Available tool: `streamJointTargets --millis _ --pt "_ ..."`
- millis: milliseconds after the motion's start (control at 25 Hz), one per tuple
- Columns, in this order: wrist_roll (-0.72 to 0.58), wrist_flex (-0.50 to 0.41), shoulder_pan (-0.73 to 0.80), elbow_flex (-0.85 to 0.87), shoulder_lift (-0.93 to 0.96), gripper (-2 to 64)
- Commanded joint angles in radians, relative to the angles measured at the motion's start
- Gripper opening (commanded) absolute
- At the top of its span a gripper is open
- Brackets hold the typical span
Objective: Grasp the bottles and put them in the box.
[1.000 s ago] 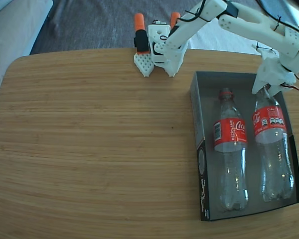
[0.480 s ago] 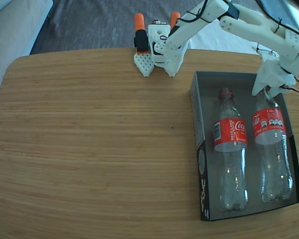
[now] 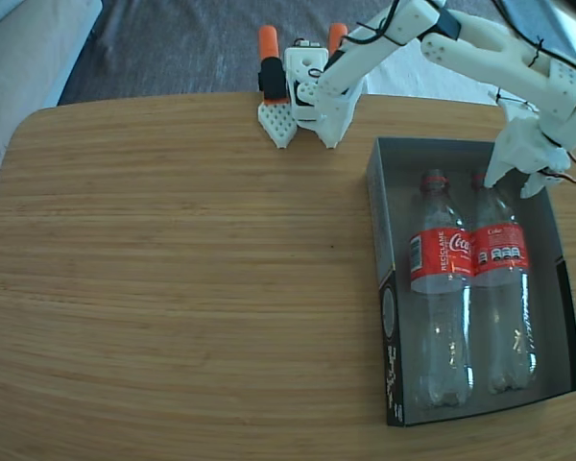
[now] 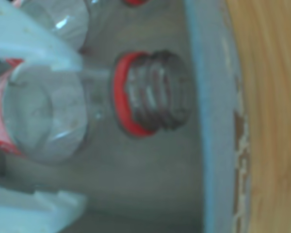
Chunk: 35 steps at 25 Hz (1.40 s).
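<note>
Two clear Coca-Cola bottles lie side by side and touching in the box (image 3: 384,288), necks toward the far wall. The left bottle (image 3: 441,288) and the right bottle (image 3: 500,288) both show their red labels. My gripper (image 3: 509,186) hangs open over the right bottle's neck, one finger on each side of it. In the wrist view the uncapped threaded neck and red ring of that bottle (image 4: 148,94) point at the grey box wall (image 4: 211,126). My white fingers (image 4: 36,43) straddle its shoulder without pressing it, so the gripper (image 4: 80,131) holds nothing.
The arm's base with orange clamps (image 3: 293,86) is fixed at the far edge of the wooden table (image 3: 173,269). A grey cushion (image 3: 24,53) sits beyond the table's far left corner. The box lies near the right table edge.
The right bottle has left the gripper and shifted left against the other bottle. The gripper has opened.
</note>
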<state>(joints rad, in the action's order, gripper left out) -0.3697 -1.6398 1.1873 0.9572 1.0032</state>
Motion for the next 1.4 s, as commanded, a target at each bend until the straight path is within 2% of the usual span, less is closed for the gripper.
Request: streamJointTargets --millis 0,440,680,920,1360 --pt "-0.003 -0.018 0.000 -0.049 0.044 37.1" --pt "-0.003 -0.044 -0.025 -0.052 0.046 38.0" --pt "-0.005 -0.048 -0.043 -0.035 0.117 38.1" --pt "-0.006 -0.074 -0.106 -0.046 0.141 42.5" --pt "-0.014 -0.075 -0.313 -0.035 0.410 43.1"
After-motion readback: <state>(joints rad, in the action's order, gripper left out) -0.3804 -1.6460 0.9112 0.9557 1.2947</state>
